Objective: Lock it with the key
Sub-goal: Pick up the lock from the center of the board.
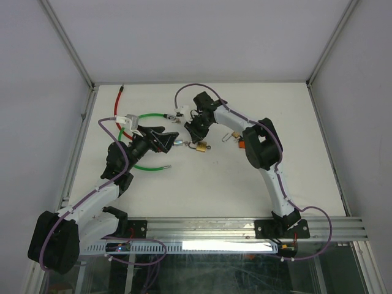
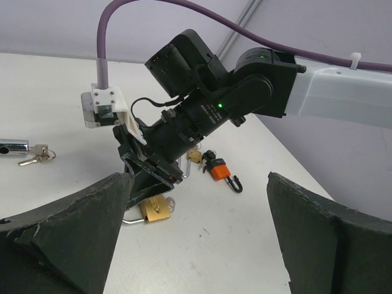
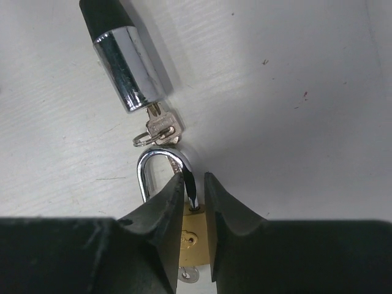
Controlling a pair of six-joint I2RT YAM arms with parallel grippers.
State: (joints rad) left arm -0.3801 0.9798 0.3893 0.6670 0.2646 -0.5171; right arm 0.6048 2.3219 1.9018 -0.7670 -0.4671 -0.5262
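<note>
Setting: a white table inside a frame of aluminium posts, seen from above, with two black-and-white robot arms reaching in from the near edge.
Task's thing: a small brass padlock with a curved silver shackle lies flat near the middle of the table, shackle open and pointing away from the right arm.
Right gripper: it comes down over the padlock. Its black fingers stand close together on either side of one leg of the shackle. Whether they actually pinch the leg cannot be told.
Left gripper: its jaws are spread wide and hold nothing. It hovers just to the left of the padlock, facing the right arm's wrist.
Just beyond the padlock: a shiny chrome cylinder with a black end, and a small bunch of silver keys on a ring at its tip. The keys almost touch the top of the shackle.
Cables: a green cable loops around the left gripper, and a red cable lies near the table's far left corner.
Other locks: an orange padlock with a black shackle lies right of the brass one, under the right arm, with a smaller brass lock just beside it.
In the way: the right arm's gripper covers only part of the padlock's shackle from above.
Writing: a stamped mark on the padlock's body is too blurred to read.
Light: a small green lamp glows on the right wrist.
</note>
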